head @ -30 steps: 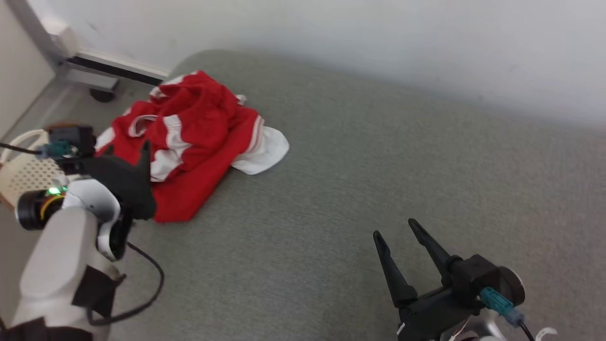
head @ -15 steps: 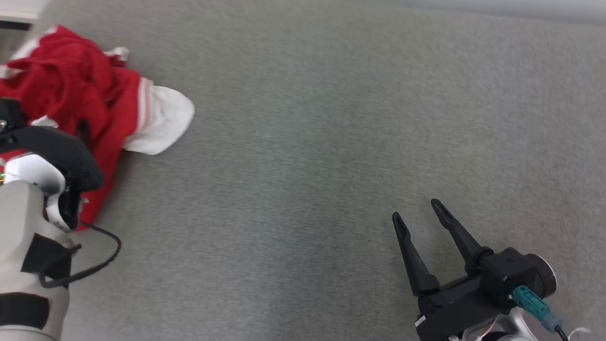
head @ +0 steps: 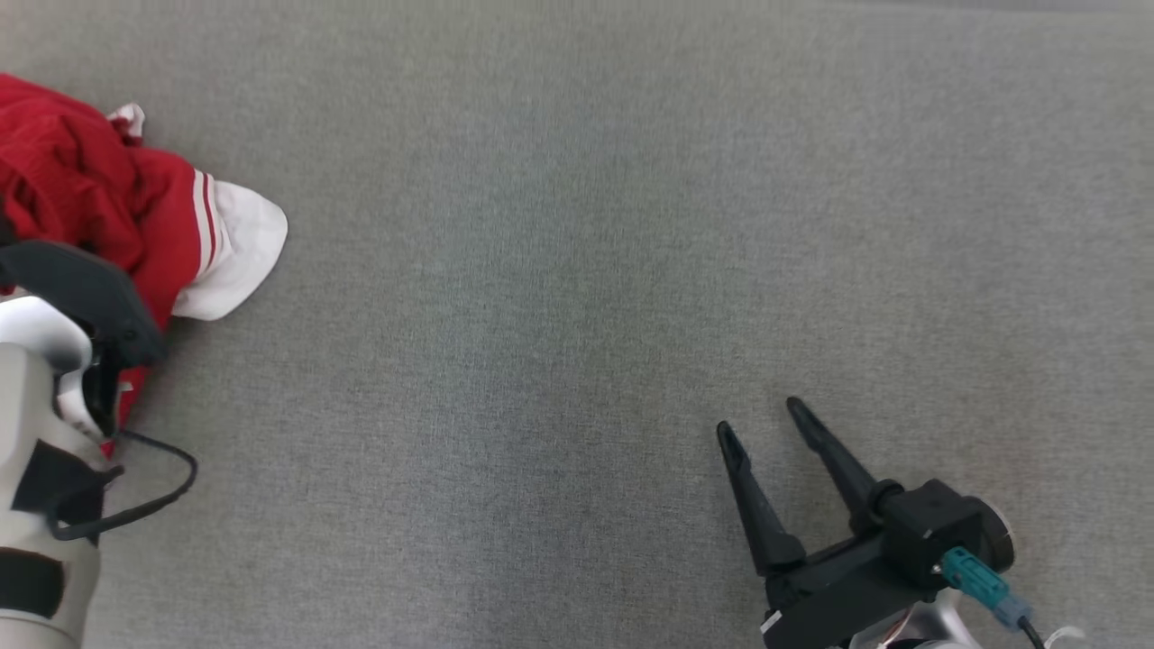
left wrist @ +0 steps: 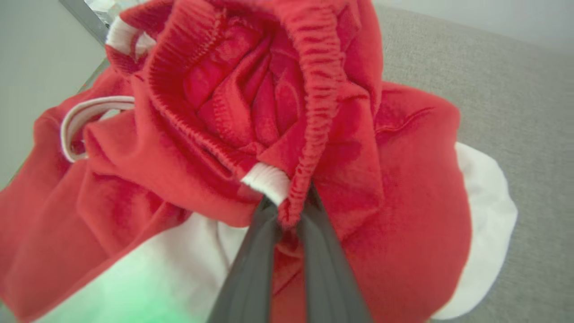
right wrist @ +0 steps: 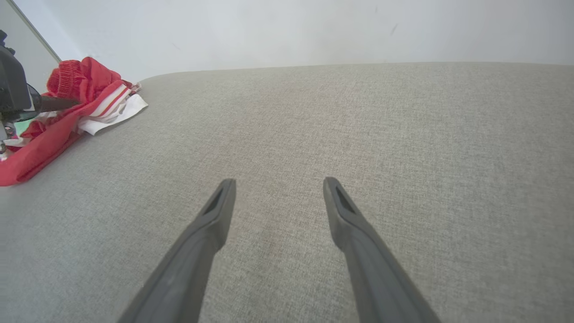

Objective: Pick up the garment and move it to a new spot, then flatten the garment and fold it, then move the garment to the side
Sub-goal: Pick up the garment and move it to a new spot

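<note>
Surface: grey cushion [head: 577, 270].
Garment [left wrist: 403, 215]: soft, limp, likely light; elastic waistband [left wrist: 316, 89] gave firm hold.
Left claw [left wrist: 289, 213]: pinched on waistband.
Right claw [head: 760, 418]: gaped, empty.

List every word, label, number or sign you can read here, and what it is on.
None can be read. The red and white garment shows only stripes; the grey surface, the wall, the left gripper and the right gripper carry no legible marking.

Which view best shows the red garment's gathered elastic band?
Left wrist view: the elastic band is close, ribbing clear, in the left gripper, jaws shut. The right wrist view shows it small, distant; the head view's garment shows no clear band.
</note>
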Controlling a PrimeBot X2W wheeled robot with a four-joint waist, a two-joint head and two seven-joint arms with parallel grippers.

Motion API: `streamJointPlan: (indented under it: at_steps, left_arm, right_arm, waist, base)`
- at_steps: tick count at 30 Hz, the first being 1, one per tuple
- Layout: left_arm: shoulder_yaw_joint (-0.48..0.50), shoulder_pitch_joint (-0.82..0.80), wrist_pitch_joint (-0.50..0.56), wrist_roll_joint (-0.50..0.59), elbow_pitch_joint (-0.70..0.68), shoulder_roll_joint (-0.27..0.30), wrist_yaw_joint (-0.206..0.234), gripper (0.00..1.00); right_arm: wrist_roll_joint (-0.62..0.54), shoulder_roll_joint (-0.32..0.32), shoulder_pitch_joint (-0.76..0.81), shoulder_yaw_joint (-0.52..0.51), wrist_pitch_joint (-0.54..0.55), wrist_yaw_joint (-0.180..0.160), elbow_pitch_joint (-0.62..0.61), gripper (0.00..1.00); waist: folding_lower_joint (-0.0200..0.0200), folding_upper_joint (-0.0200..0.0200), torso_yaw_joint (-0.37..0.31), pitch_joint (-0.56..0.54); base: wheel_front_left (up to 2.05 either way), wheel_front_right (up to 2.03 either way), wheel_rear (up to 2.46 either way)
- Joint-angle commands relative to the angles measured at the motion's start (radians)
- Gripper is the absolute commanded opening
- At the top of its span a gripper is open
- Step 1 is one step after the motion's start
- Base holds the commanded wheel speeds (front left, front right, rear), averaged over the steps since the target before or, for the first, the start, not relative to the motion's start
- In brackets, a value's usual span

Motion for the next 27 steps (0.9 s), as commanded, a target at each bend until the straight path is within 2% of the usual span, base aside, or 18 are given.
streamJointPlan:
  at_steps: [1,11,15,21,27]
  left_arm:
    - [0.001,0.003,0.003,0.002,0.003,0.017,-0.007,0.0]
    - [-0.028,-0.047,0.058,0.013,-0.07,0.11,-0.072,0.0]
    - [-0.046,-0.076,0.094,0.008,-0.144,0.112,-0.098,0.0]
    - [-0.071,-0.102,0.148,-0.036,-0.314,0.068,-0.125,0.0]
    - [-0.068,-0.04,0.145,-0.111,-0.528,-0.002,-0.135,0.0]
  right_arm:
    - [0.012,0.004,-0.003,0.007,-0.011,-0.002,0.012,1.0]
    - [0.081,0.021,0.016,0.032,-0.098,-0.002,0.145,1.0]
    - [0.138,0.022,0.037,0.033,-0.14,-0.002,0.192,1.0]
    - [0.15,0.022,0.039,-0.007,-0.17,-0.002,0.222,1.0]
    - [0.132,0.022,0.052,-0.056,-0.169,-0.002,0.227,1.0]
  waist:
    - [0.0,-0.0001,0.012,-0.078]
    - [0.0,-0.0001,0.026,-0.296]
    - [0.0,-0.0001,0.023,-0.384]
    - [0.0,-0.0001,-0.016,-0.437]
    - [0.0,-0.0001,-0.101,-0.459]
  base:
    - [0.0,0.0,0.0]
    - [0.0,0.0,0.0]
    - [0.0,0.0,0.0]
    - [0.0,0.0,0.0]
    - [0.0,0.0,0.0]
